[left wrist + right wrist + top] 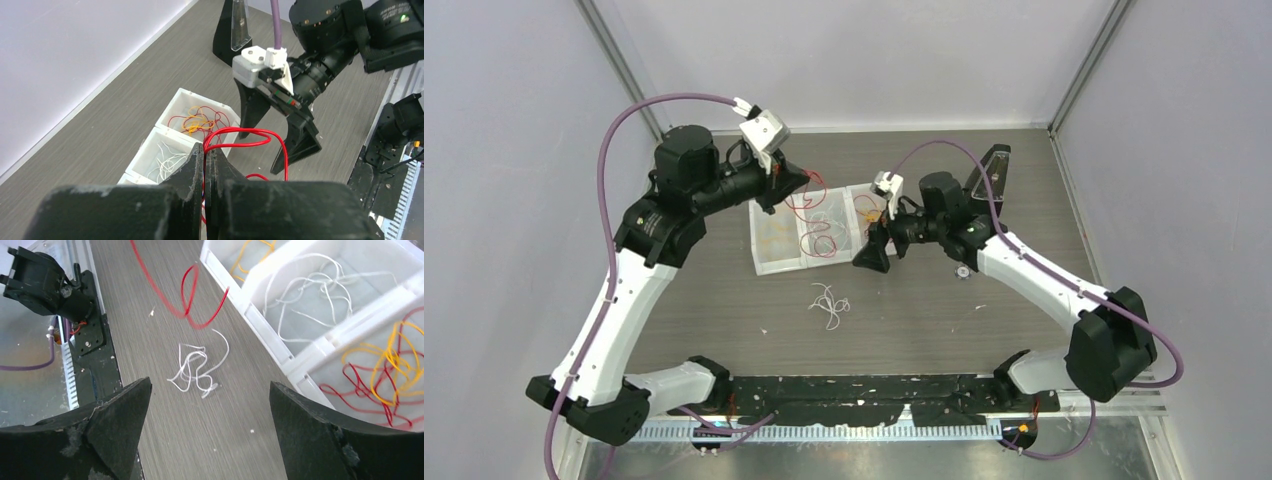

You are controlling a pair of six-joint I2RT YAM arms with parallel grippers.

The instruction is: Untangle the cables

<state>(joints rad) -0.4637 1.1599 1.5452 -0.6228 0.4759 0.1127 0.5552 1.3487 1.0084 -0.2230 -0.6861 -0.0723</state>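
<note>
My left gripper (800,181) (205,150) is shut on a red cable (252,145) and holds it above the white three-compartment tray (755,245). The red loops hang over the tray (812,207) and show blurred in the right wrist view (192,307). The compartments hold yellow cables (250,255), white cables (320,290) and a red and yellow tangle (385,372). A loose bunch of white cables (829,303) (197,367) lies on the table in front of the tray. My right gripper (873,252) (210,385) is open and empty, just right of the tray's front, above the table.
A black wedge-shaped stand (995,170) (232,30) is at the back right. A small round object (962,271) lies under the right arm. A black base plate (874,395) runs along the near edge. Walls close the table on three sides.
</note>
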